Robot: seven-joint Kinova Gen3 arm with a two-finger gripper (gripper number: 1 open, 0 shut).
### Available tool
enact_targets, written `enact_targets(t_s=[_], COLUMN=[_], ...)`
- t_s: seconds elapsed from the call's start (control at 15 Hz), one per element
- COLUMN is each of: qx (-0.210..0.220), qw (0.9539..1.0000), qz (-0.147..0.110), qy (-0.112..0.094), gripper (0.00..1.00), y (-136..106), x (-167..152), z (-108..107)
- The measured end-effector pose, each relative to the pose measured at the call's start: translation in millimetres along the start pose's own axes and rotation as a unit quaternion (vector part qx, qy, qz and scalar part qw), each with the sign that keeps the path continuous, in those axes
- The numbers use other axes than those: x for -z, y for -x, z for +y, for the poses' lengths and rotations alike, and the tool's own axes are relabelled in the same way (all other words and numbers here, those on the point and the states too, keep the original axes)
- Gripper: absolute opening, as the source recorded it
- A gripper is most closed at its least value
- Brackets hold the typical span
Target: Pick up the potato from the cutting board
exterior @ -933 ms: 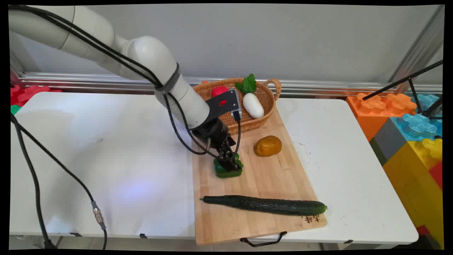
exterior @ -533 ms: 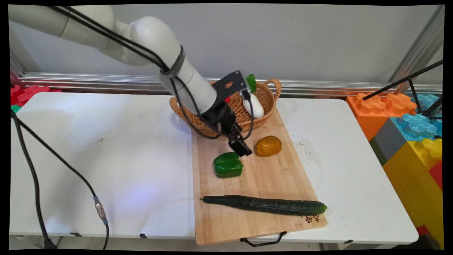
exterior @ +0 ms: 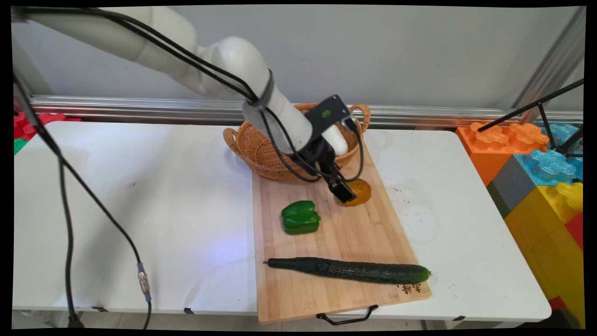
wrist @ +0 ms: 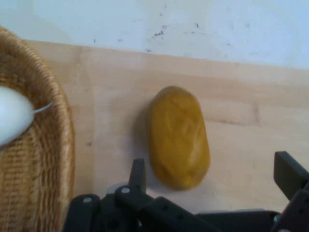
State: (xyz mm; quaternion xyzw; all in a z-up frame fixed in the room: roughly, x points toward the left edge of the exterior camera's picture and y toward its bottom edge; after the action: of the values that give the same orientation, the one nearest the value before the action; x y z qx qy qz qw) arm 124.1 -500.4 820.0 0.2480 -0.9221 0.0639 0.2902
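The gripper is hanging wide open, empty, fingers straddling the near end of the potato on the cutting board. Risk here: that rounded potato could roll aside if one finger touches first, or bump the wicker basket just beside. The arm is reaching down, slanting from the upper left.

A white table carries a wooden cutting board — and, partly on it, a wicker basket.
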Motion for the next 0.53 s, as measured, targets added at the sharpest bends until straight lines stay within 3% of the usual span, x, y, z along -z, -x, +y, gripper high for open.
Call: enact_targets(t_s=[0.53], qx=[0.006], qw=[0.9999], qz=[0.006], qy=[-0.014], gripper=[1.00], y=[-1], x=[-56], z=[-5])
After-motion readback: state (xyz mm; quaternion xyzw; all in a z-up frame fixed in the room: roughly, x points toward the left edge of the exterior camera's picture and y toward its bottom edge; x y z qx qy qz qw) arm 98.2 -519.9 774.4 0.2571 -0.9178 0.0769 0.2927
